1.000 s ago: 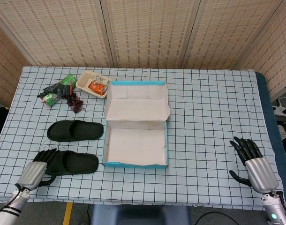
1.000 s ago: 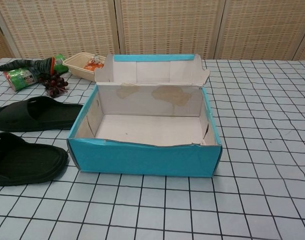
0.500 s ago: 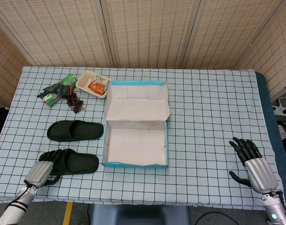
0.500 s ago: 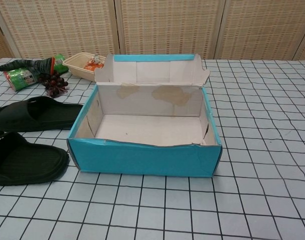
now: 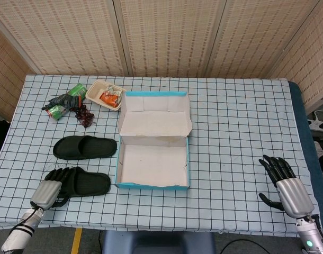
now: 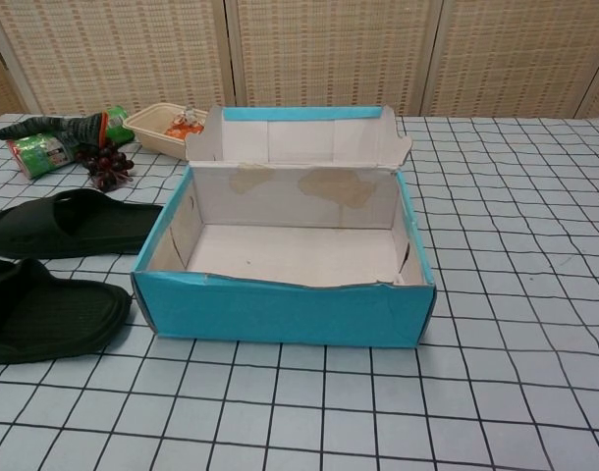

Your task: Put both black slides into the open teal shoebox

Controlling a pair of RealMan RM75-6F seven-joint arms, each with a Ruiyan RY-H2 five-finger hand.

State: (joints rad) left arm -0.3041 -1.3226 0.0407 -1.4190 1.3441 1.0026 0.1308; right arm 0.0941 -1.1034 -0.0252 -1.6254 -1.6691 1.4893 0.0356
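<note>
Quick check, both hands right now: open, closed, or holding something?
Left hand: fingers on the toe end of the near black slide; whether it grips cannot be told.
Right hand: open, holding nothing.

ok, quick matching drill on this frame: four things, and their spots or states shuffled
Things:
1. shoebox
2. near slide
3. right hand
4. food tray

States:
A. under the left hand, at its toe end
B. open, holds nothing, at the table's right front
C. lid up, nothing inside
D. far left, next to grapes

Pairs: 1-C, 2-A, 3-B, 4-D
</note>
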